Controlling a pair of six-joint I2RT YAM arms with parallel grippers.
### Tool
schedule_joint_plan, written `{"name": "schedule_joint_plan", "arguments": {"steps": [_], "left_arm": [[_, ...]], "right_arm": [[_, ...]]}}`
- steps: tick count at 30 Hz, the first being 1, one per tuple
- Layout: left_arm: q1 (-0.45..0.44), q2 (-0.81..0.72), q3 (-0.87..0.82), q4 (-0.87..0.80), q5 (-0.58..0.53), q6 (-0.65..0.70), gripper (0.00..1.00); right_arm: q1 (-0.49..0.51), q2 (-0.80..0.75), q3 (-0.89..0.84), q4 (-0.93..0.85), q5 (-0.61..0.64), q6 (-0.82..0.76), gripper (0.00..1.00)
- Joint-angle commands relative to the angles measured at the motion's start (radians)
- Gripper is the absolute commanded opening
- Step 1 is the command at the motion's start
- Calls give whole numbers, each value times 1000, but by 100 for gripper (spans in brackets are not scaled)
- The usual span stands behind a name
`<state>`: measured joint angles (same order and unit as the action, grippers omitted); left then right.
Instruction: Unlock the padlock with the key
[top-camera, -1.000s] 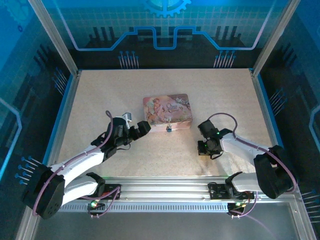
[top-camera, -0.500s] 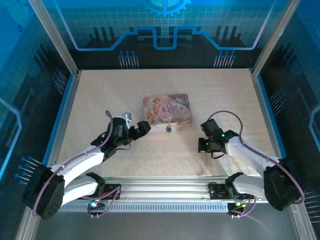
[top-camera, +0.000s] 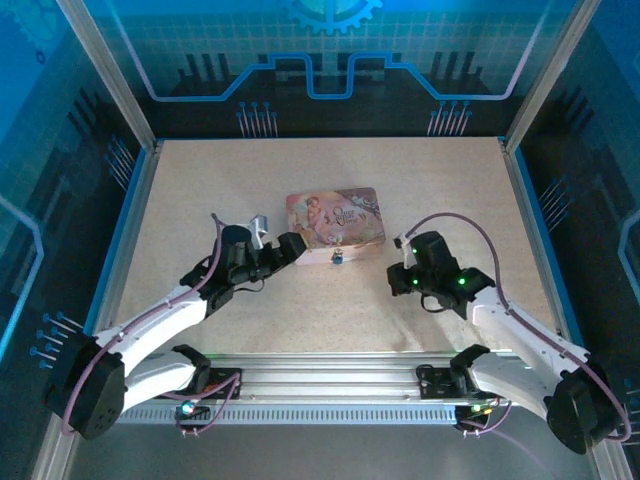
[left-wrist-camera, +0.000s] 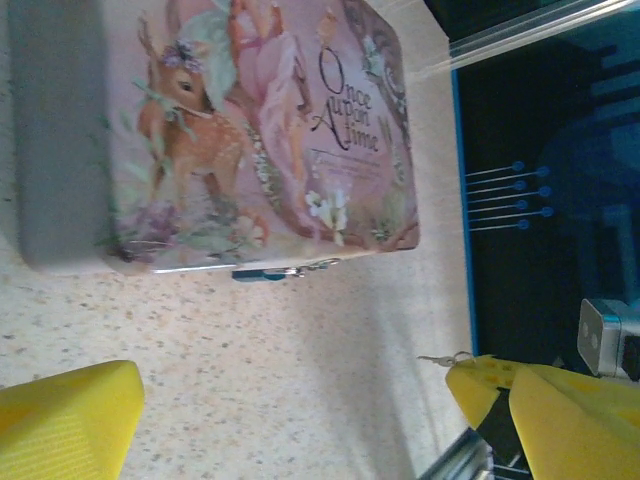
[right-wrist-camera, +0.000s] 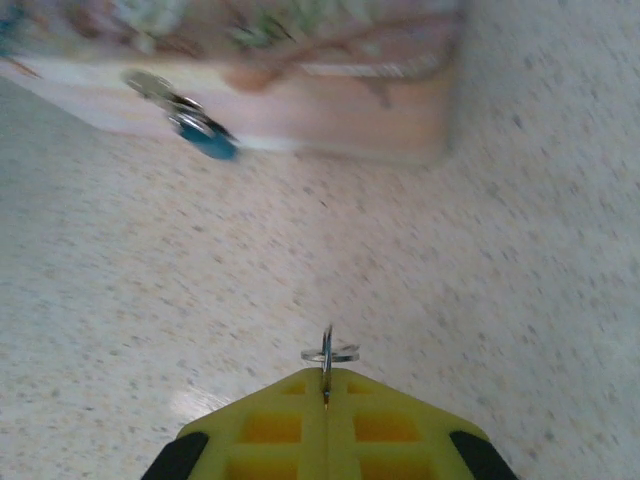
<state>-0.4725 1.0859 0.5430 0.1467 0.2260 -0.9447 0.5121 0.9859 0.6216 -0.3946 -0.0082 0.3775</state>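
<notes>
Speckled beige table inside a blue-lit enclosure. The right gripper is clamped on the key, whose ring stands edge-on beyond the closed jaws, aimed toward the pink tin. You see the padlock well apart from the key, at the middle of the tin's near wall. Its long axis slants from silvery fittings at the wall out to the blue body on the near side; the keyhole's facing cannot be told. The left gripper gapes wide just left of the tin, holding nothing. Judged progress: key secured; approach, insertion and turn remain.
</notes>
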Motion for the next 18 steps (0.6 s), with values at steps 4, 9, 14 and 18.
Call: {"name": "schedule_joint_plan", "arguments": {"steps": [4,9,14,18], "left_arm": [[-21,42,72,34,76,-275,96],[-49,75,103,81,88,-498,95],[-83,88,78,199,52,-686,91],[-98,107,31,327,15,-825,87]], "right_arm": [[74,1,65,175,-64,-131,0],[140,49,112,280,-67,-195,0],[205,132,144,406,-70,-203,0],[261,202,168,491,-58,-198,0]]}}
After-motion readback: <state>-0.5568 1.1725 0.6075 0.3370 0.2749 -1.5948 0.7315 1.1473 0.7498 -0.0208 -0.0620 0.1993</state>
